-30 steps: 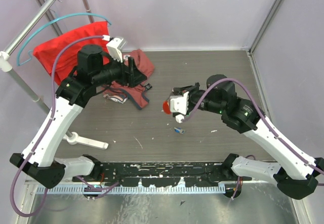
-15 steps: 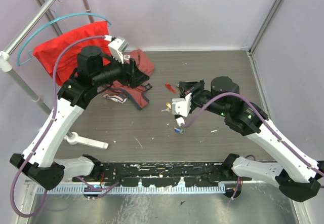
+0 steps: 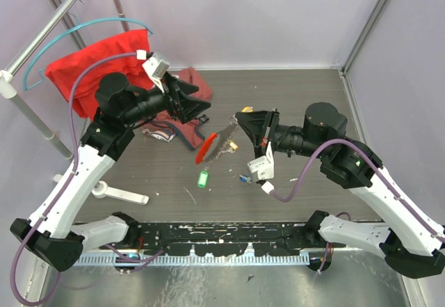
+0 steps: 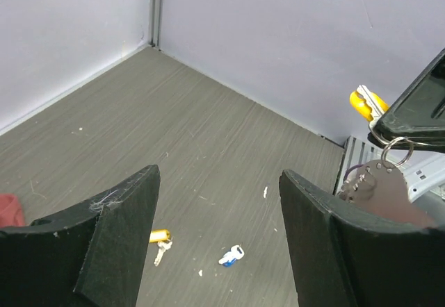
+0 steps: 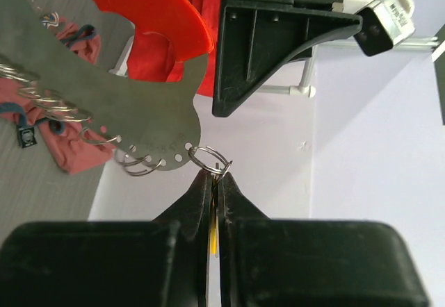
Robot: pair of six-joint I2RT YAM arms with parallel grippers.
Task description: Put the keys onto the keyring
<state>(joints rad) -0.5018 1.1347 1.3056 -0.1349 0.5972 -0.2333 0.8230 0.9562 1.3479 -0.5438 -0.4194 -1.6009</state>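
My right gripper point(image 5: 214, 176) is pinched tight on a small split ring of the keyring point(image 3: 213, 144), which hangs in the air facing the left gripper point(image 3: 191, 98). That one is spread wide and holds nothing. A blue key point(image 4: 232, 255) and a yellow key point(image 4: 159, 237) lie on the table point(image 4: 208, 133), and crumpled red clothes point(image 3: 182, 132) sit under the left gripper.

Readable text: none in any view.
White camera housing point(image 5: 386, 17), far right in the right wrist view: small dark print, too blurred to read.
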